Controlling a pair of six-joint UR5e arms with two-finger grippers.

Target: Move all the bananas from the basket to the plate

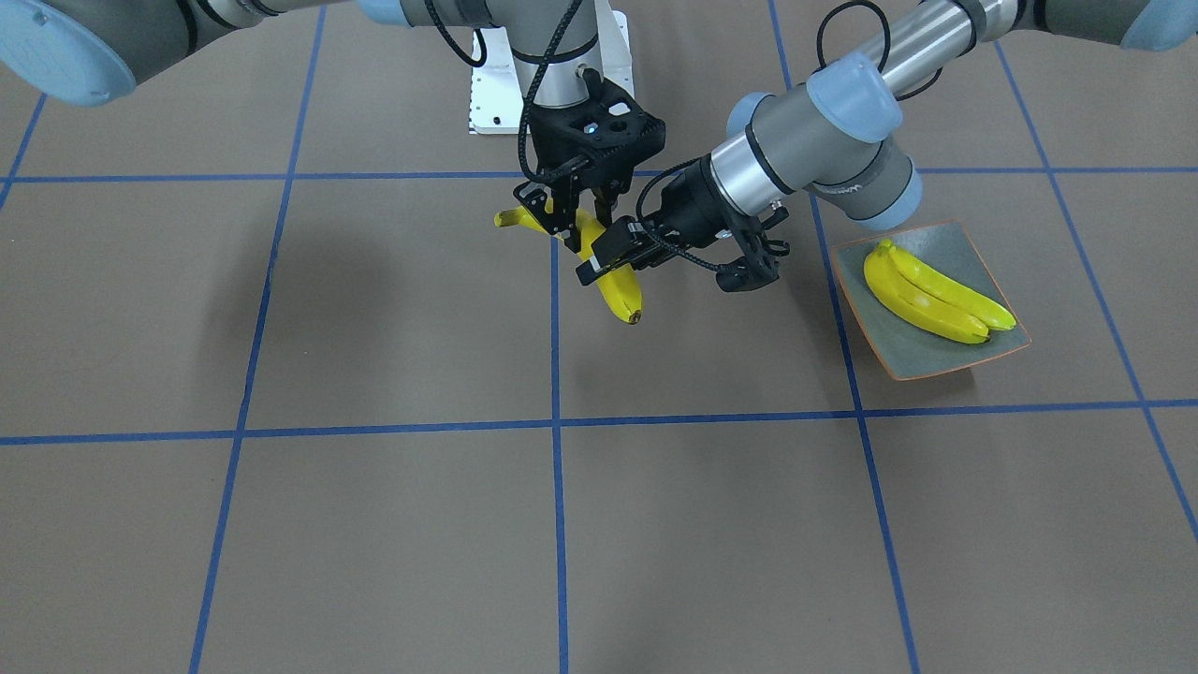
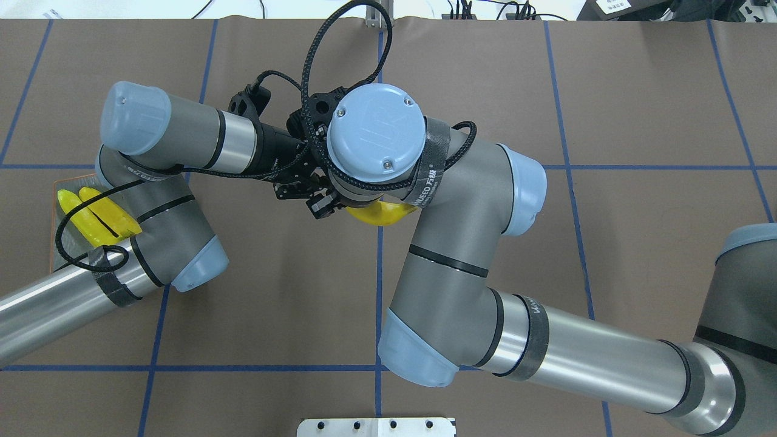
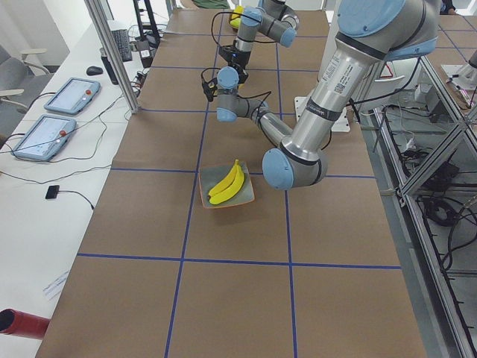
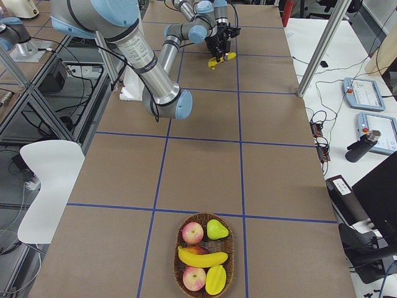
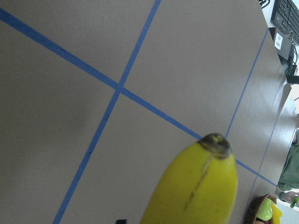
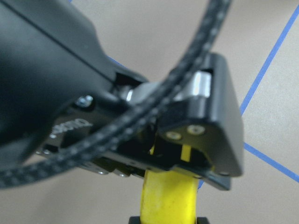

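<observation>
Brown tabletop point(image 1: 374, 524), mid-handover: my right gripper point(image 1: 573, 225) and left gripper point(image 1: 613, 251) both clamp one banana point(image 1: 622, 295), two bananas point(image 1: 936, 300) lie on the plate point(image 1: 936, 363), another banana point(image 4: 203, 256) waits in the basket point(image 4: 175, 266).

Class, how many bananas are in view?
4. Two curved yellow bananas lie on the grey-blue, orange-rimmed plate; a third banana is gripped by left end effector and right end effector; a fourth banana lies in the wicker basket; others may hide there.
</observation>
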